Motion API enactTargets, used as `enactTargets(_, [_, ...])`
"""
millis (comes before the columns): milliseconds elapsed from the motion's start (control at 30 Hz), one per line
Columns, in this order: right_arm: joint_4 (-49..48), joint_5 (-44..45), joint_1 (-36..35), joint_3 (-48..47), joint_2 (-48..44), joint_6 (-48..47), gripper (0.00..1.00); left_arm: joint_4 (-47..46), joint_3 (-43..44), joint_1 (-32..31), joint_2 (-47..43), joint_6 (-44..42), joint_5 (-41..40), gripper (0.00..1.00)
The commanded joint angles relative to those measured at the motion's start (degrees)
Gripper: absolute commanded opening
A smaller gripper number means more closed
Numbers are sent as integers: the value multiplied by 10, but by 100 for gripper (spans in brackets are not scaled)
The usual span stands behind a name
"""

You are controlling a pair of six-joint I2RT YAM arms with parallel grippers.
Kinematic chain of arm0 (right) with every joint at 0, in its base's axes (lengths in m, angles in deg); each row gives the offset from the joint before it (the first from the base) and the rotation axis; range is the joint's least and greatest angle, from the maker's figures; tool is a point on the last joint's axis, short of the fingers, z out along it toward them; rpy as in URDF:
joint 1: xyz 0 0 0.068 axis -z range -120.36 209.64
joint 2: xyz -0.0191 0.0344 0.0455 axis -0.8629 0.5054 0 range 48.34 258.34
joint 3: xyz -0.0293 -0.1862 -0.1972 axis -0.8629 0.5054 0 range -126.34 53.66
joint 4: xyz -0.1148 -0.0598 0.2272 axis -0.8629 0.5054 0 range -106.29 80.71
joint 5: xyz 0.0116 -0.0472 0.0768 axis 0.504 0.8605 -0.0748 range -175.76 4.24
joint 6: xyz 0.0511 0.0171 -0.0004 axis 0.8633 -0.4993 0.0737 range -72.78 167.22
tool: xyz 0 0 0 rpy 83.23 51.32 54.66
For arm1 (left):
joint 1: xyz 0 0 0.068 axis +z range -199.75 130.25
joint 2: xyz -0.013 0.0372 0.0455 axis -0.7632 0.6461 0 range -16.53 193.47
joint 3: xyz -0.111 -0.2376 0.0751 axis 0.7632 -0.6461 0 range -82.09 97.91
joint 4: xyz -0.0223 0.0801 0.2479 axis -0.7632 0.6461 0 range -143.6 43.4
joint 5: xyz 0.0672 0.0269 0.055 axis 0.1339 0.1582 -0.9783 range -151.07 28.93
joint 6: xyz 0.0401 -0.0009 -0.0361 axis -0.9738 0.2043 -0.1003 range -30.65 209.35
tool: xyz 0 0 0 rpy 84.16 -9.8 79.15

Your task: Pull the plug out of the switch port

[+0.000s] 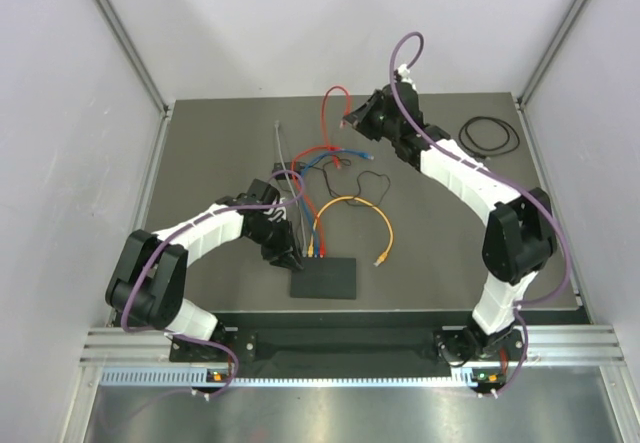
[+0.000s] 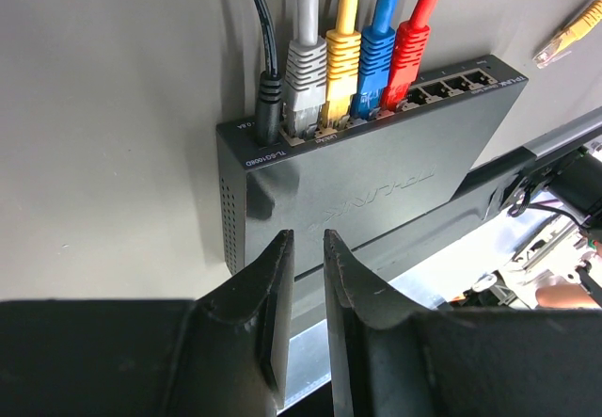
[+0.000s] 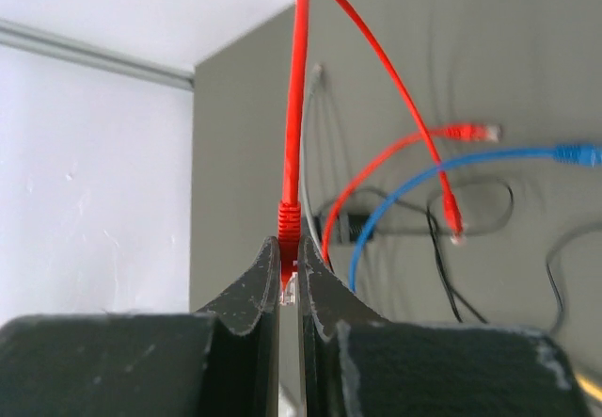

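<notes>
Pinching a red cable plug [image 3: 288, 227] at lower-middle frame, your right gripper [image 3: 289, 285] holds it apart from the flat matte-black switch [image 2: 376, 186], which your left gripper [image 2: 306, 240], fingers narrowly parted and empty, seems to brace.

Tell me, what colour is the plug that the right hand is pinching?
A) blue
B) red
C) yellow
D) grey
B: the right wrist view shows the right hand shut on a red plug.
</notes>
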State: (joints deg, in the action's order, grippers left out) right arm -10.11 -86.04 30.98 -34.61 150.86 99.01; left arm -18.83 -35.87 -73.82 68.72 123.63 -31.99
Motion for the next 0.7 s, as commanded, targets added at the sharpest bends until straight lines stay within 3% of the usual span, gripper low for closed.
enactTargets(0, [-6,24,-19,37,-59,17,0,3,-3,2,-15,-11,9,25])
enactTargets(167, [-59,5,-20,54,-46,8,0,-3,-3,2,-6,-6,18,25])
enactTargets(667, [-150,-15,-17,-62,78,-49,0,14,-17,2,-22,-9,12,24])
